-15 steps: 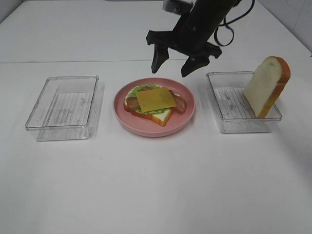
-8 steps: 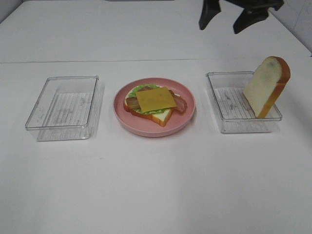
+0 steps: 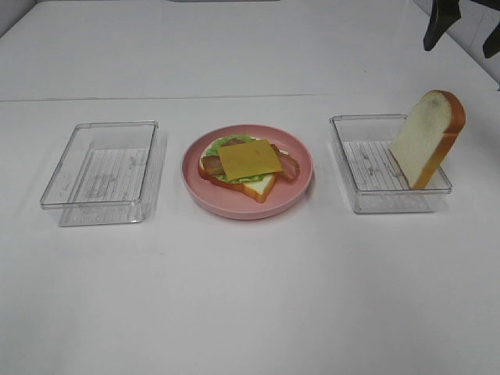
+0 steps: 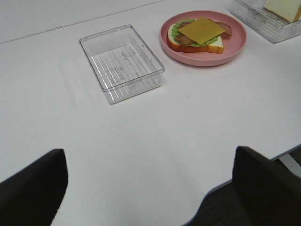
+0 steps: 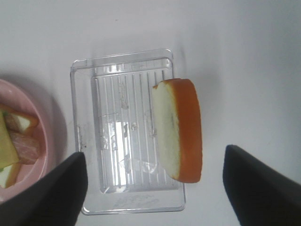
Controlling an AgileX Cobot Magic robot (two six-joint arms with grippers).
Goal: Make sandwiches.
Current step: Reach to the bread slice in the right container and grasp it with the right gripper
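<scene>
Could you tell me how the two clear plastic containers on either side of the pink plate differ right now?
The left container holds nothing, while the right container has a bread slice in it, propped on edge against its right side. The right gripper is above the right container; no gripper is near the left one. Both are clear, rectangular and ribbed on the bottom.

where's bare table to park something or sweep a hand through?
Widest bare patch: the table in front of the row. Also bare: the gaps between left container, plate and right container, and behind the row. Crowded: the plate with the open sandwich; the bread slice leans on the right container.
</scene>
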